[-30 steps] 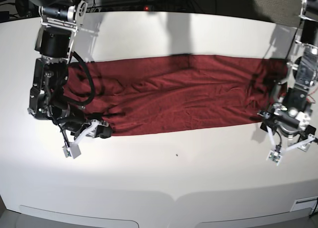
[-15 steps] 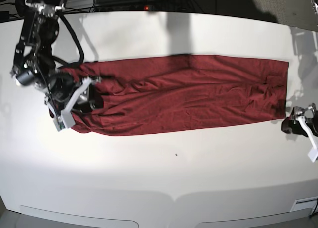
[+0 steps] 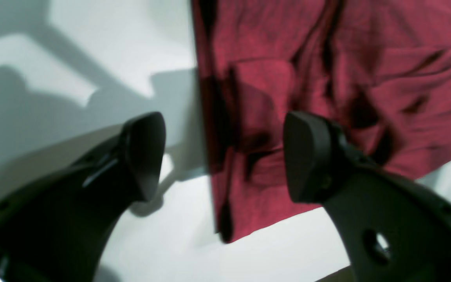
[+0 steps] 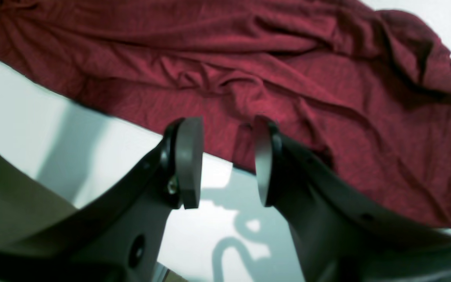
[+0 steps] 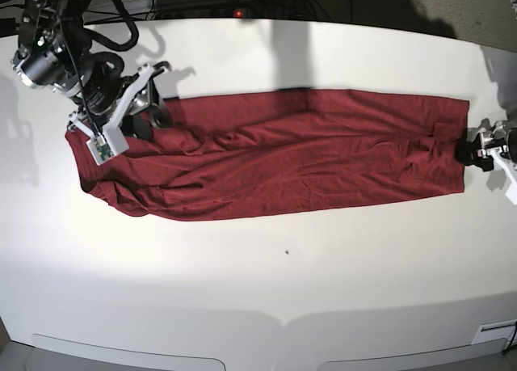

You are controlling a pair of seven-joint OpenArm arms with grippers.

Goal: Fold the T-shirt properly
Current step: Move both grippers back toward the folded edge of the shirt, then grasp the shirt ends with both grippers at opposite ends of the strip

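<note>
The white table is bare across the lower half of the base view, except one tiny dark speck below the centre. Above it the maroon T-shirt lies as one long, wrinkled band from left to right, narrow, so I think the side folds are done.

At the right edge of the frame, the left gripper now sits just beside the straight short end of the shirt; a moment ago it was lower and farther out. Its wrist view shows the fingers wide apart, holding nothing, with the cloth edge between them.

At the upper left, the right gripper has travelled up from the near edge of the shirt to its far corner. Its pads stand partly apart and empty, above the cloth border.

Both arms seem to have let go and moved to the two ends. The remaining crosswise fold probably comes next, and the left end is still rumpled.
</note>
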